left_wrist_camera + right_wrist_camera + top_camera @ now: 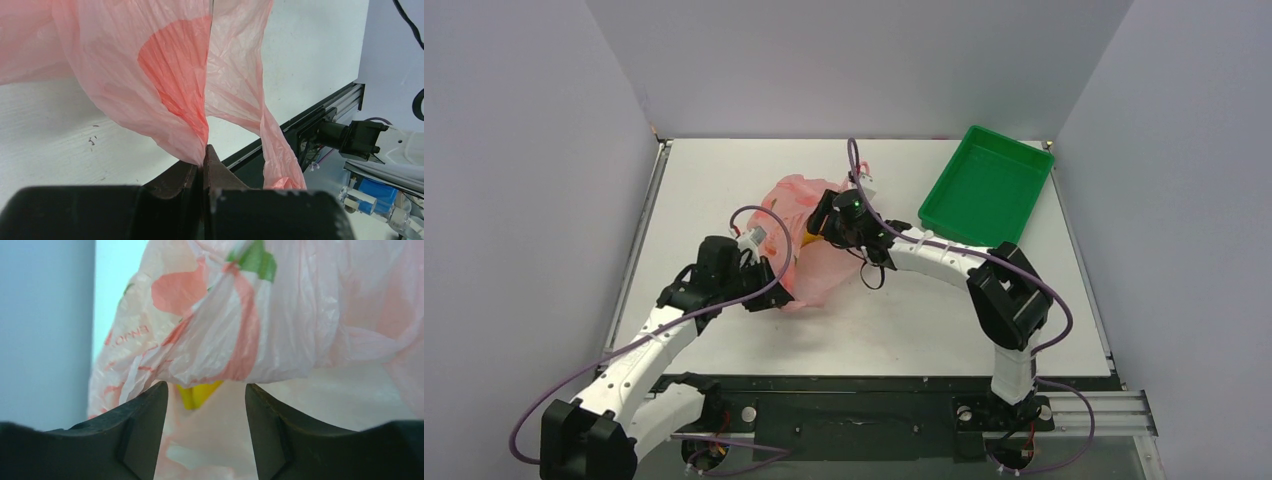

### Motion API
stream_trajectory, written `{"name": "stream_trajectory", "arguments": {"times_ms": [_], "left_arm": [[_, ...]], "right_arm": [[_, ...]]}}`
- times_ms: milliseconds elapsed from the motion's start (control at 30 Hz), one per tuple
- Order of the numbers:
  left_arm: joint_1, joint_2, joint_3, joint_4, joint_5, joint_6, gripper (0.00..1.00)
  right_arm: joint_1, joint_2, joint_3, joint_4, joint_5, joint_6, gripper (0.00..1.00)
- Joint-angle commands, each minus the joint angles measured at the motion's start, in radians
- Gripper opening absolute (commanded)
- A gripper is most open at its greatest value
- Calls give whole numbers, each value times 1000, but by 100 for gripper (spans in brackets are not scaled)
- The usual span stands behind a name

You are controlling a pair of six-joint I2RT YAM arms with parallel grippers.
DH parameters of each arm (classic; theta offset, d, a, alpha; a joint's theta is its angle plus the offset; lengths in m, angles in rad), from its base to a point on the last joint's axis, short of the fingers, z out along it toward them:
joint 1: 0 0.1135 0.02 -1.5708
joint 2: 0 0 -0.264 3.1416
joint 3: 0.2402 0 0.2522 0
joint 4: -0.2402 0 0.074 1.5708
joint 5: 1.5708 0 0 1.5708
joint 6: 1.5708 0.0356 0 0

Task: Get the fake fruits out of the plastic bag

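Plastic bag (796, 245), thin crinkly translucent pink film, bunched mid-table (714, 180), its near-left edge pinched in the closed left gripper (204, 151); right gripper (205, 387) jaws apart at its far-right side, glossy yellow fake fruit (196, 395) showing under the film between them.

Pink plastic bag (812, 268) crumpled near the middle of the table (724, 180), one yellow fruit (198, 393) peeking out.
The thin, translucent bag sits bunched and creased, printed with darker pink and green patches. One edge is gathered into a tight, pinched point with the film stretched above it. Beneath a hanging fold shows a small glossy yellow tip, possibly a banana's end, though too little is visible to be sure.
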Motion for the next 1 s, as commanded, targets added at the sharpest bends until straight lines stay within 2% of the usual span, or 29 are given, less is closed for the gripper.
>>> {"name": "stream_trajectory", "arguments": {"times_ms": [0,133,167,233,400,467,567,633,767,967], "left_arm": [[-10,-56,-31,103,-15,-78,0],[-10,-54,-22,109,-12,-93,0],[-10,-56,-17,109,-17,-96,0],[-10,-61,-13,112,-22,-101,0],[-10,-55,0,118,-3,-99,2],[-10,-53,27,102,-1,-87,22],[-10,-58,84,64,-4,-67,32],[-10,-61,95,57,-4,-62,34],[-10,-43,93,52,-12,-58,30],[-9,-56,108,39,-36,-48,41]], "right_arm": [[9,-2,-5,91,-18,260,50],[12,26,-27,151,-18,348,36],[11,27,-34,163,-17,368,28],[15,23,-57,190,4,373,24],[11,95,-2,182,-24,332,24],[10,126,16,199,-25,306,26],[8,168,47,218,-33,312,31],[3,197,66,236,-42,337,34],[-5,245,114,253,-45,362,39],[-11,290,145,225,-33,437,41]]}}
